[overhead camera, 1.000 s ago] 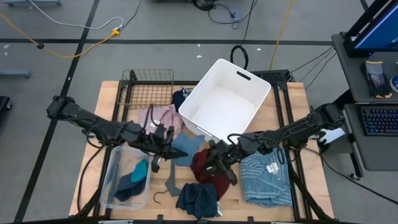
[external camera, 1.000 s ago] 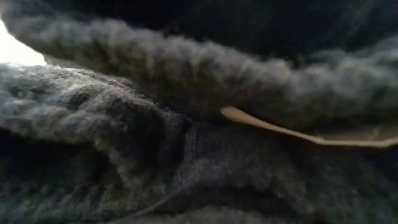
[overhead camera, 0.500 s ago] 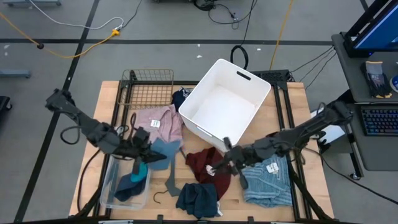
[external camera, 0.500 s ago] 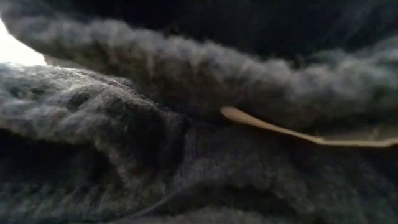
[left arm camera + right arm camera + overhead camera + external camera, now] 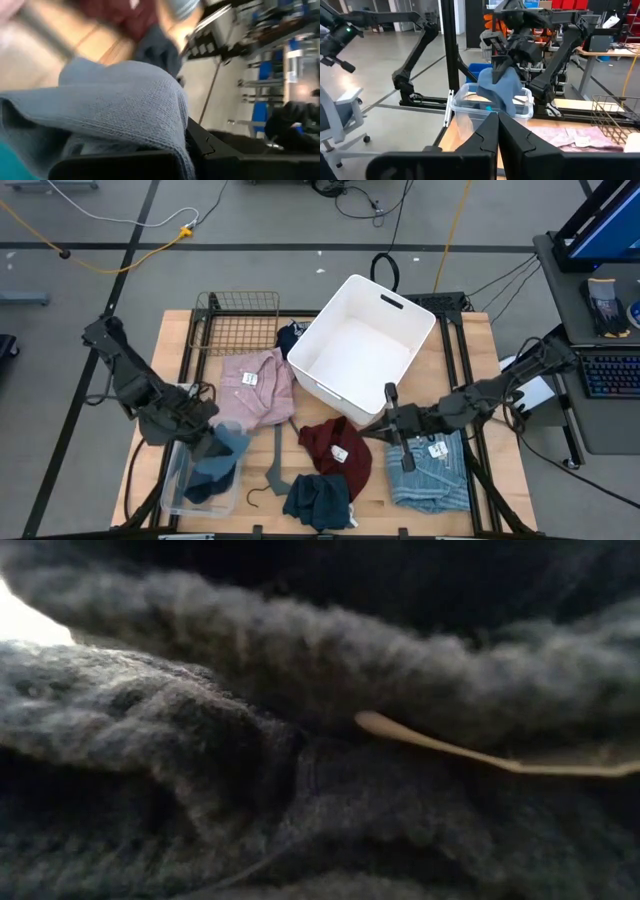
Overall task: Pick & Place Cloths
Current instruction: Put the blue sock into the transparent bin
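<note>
- The left gripper is at the lower left of the high view, over a clear plastic tub. Its fingers are clamped on a blue-grey cloth, which hangs over the tub's top end.
- In the right wrist view this blue-grey cloth dangles from the far arm, right above the clear tub.
- A teal cloth lies inside the tub.
- The right gripper is in the middle of the high view, just below the white bin. Its fingers are pressed together with nothing between them.
- A maroon cloth with a white tag lies on the table just left of the right gripper, not touched by it.
- A light-blue ribbed cloth lies at the lower right, partly under the right arm.
- A pink cloth lies flat in the middle left, below the wire basket.
- A dark navy cloth lies at the bottom edge, below the maroon one.
- Another small dark cloth peeks out beside the bin's upper left side.
- A grey hanger lies between the tub and the maroon cloth.
- The low view is filled by dark knitted cloth right against the camera.
</note>
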